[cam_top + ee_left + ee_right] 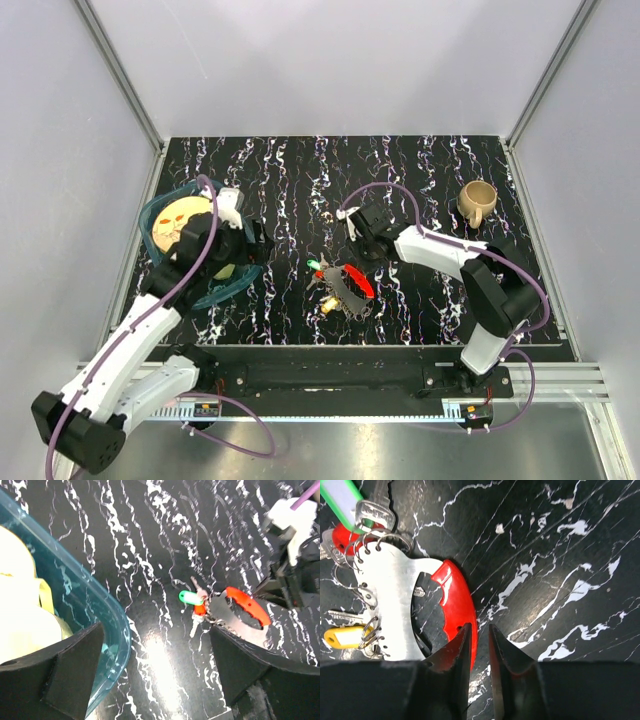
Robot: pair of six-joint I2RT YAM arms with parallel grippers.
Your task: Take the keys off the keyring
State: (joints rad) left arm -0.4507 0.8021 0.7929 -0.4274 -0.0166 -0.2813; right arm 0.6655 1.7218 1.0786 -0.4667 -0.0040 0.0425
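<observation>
While our left gripper (155,677) hangs spread wide beside the tub (102,612), the keyring (395,600) lies mid-table with keys (372,512) attached, our right gripper (478,632) nearly closed at its red edge, grip unclear to us.

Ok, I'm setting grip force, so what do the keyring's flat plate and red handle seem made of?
The flat plate looks like bare brushed metal: silvery, with fine streaks and soft glare. The red handle looks like glossy plastic, or perhaps painted metal; its smooth sheen leaves that open.
</observation>
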